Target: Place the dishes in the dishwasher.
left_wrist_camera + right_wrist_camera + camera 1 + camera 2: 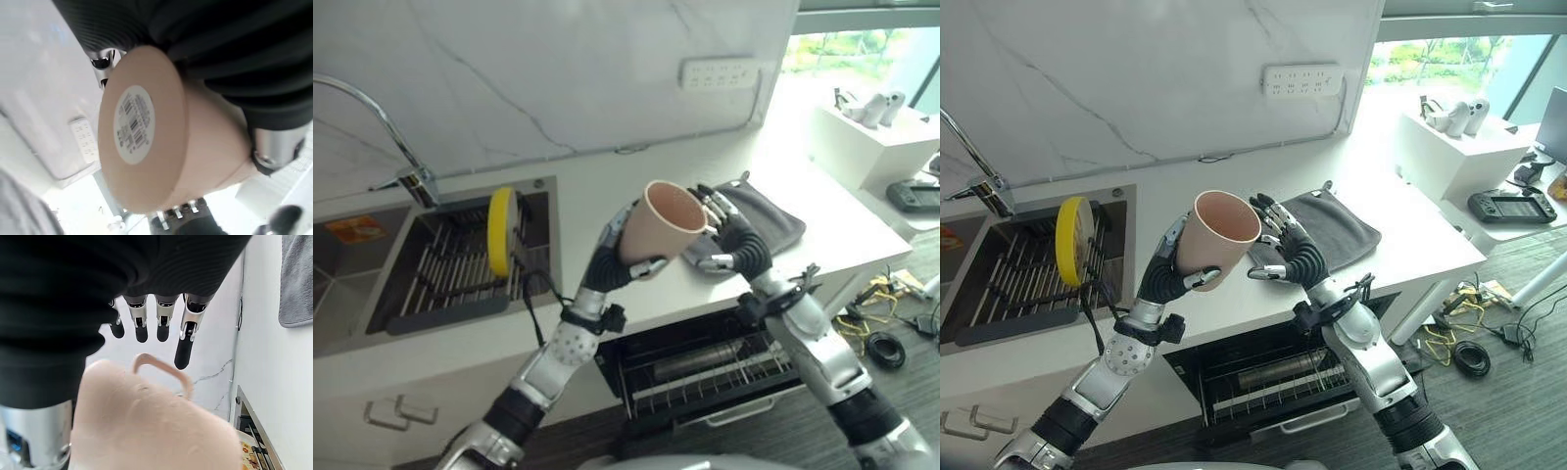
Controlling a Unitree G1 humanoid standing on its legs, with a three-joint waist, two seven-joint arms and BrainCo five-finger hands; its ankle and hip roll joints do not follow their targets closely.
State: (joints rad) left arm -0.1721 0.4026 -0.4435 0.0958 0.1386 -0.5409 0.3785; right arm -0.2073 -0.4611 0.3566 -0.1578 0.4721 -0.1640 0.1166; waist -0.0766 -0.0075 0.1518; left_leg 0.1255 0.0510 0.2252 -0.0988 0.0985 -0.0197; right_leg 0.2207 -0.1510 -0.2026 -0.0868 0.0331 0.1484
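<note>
Above the counter (636,186), left hand (607,262) fingers curled round empty pink cup (661,223), right hand (729,240) fingers straight.

L hand (612,257) fingers curled, R hand (729,240) fingers straight.

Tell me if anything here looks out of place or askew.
The pink cup is tilted in the left hand, mouth toward the open right hand. A yellow plate stands on edge in the sink rack.
</note>
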